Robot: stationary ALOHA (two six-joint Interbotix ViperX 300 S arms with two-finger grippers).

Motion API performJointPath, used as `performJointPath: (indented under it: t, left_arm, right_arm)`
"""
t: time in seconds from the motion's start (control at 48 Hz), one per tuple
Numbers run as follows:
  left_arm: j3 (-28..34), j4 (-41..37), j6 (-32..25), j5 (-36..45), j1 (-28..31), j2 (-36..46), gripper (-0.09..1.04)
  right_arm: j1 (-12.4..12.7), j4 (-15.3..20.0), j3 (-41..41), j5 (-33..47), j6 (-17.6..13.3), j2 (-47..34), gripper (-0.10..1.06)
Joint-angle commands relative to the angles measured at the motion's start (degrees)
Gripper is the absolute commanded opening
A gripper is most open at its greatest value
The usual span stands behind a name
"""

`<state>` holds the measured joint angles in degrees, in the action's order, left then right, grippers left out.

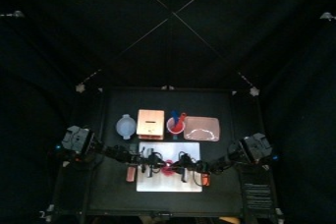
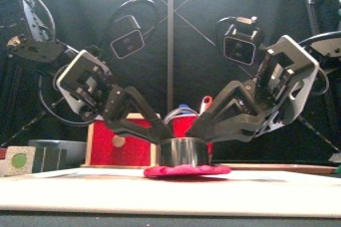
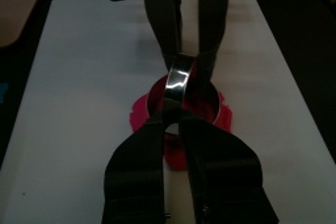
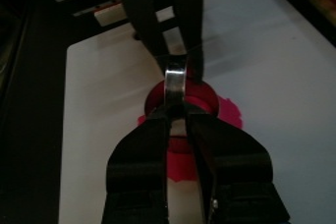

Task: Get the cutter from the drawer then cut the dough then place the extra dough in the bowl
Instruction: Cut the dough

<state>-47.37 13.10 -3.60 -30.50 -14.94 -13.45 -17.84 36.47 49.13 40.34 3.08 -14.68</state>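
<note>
The round metal cutter [image 2: 182,153] stands on a flat pink dough disc [image 2: 186,171] in the middle of the white cutting board [image 2: 80,186]. My left gripper [image 2: 160,137] comes down from the left and is shut on the cutter's rim. From the right, my right gripper [image 2: 208,136] is shut on the opposite side. In the left wrist view the left gripper [image 3: 180,110] meets the cutter [image 3: 180,79] over the dough [image 3: 141,118]. The right wrist view shows the right gripper [image 4: 178,100] on the cutter [image 4: 176,73], with dough [image 4: 226,110] spreading out beneath.
Behind the board stand the wooden box with its red drawer front [image 1: 149,122], the red cup [image 1: 176,122] and the pink tray [image 1: 202,127]. The blue-grey bowl [image 1: 126,127] sits at the back left. Bare board [image 3: 79,71] lies on both sides of the dough.
</note>
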Motion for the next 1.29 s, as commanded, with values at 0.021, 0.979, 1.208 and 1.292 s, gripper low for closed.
performJointPath:
  t: [0.021,0.979,1.208,1.292]
  left_arm:
    - [-3.0,-1.0,-0.4,-0.2,-3.6,2.5,0.43]
    - [-3.0,-0.1,-1.5,-2.9,-2.5,2.5,0.44]
    - [-3.1,-0.1,-1.5,-3.3,-2.5,2.5,0.50]
    - [-3.0,-0.1,-1.5,-3.3,-2.5,2.5,0.56]
  right_arm:
    - [2.7,0.3,2.0,-1.0,-0.4,1.6,0.40]
    - [2.7,-4.8,-1.1,-5.4,-0.8,0.5,0.40]
    - [3.2,-3.0,-1.8,-5.4,-1.1,1.4,0.46]
    - [3.3,-2.5,-1.8,-5.4,-0.9,1.4,0.55]
